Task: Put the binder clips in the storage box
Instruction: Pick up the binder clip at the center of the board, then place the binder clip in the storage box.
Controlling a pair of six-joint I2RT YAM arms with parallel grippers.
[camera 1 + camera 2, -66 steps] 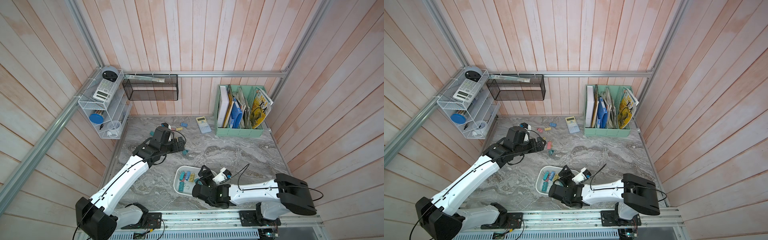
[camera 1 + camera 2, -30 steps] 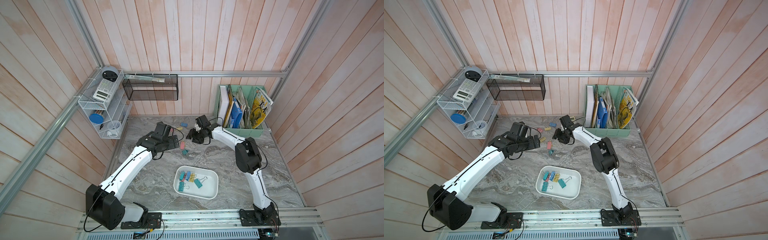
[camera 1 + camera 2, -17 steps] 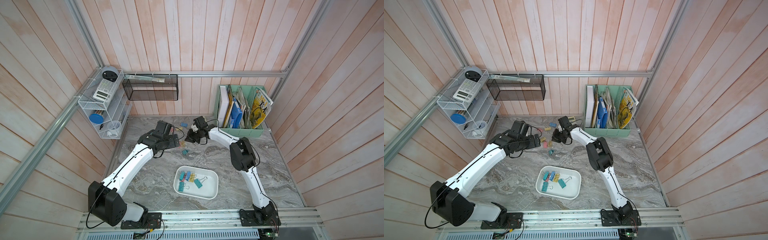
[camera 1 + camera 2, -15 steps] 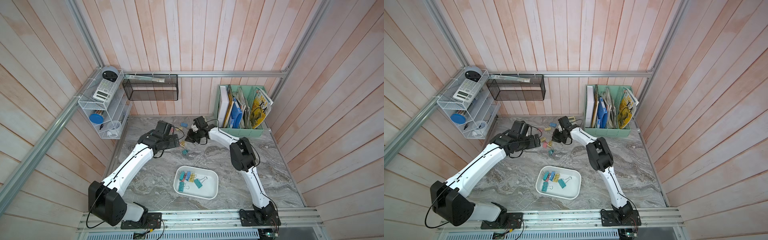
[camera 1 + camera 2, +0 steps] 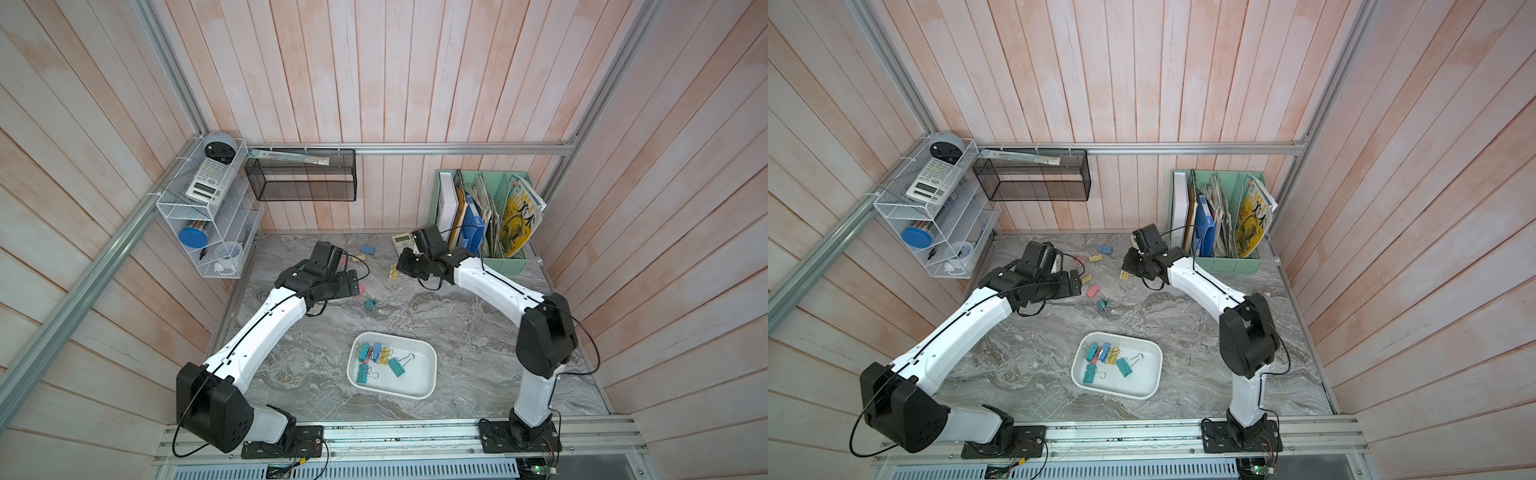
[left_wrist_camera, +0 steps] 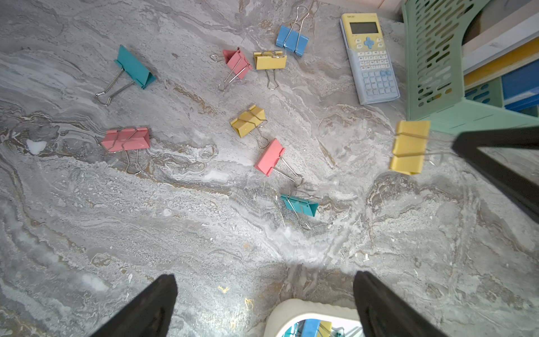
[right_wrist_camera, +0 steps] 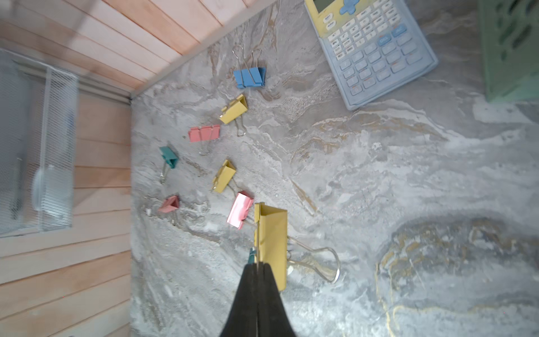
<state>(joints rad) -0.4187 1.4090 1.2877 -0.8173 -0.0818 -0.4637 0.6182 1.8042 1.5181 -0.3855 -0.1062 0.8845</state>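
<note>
Now, binder clips (image 5: 396, 367) in storage box (image 5: 417, 376)

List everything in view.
loose binder clips: eight; three pink, two yellow, two teal, one blue; table, far left
held clip: one; yellow; in right pincer
boxed clips: about six; teal, blue, yellow; inside storage box
storage box: one; white; table, near centre
calculator: one; blue and yellow; table, beside file holder
file holder: one; mint green; far right corner
mesh basket: one; black; back wall
wire rack: one; white; left wall
left pincer: open, over loose clips
right pincer: shut on held clip
</note>
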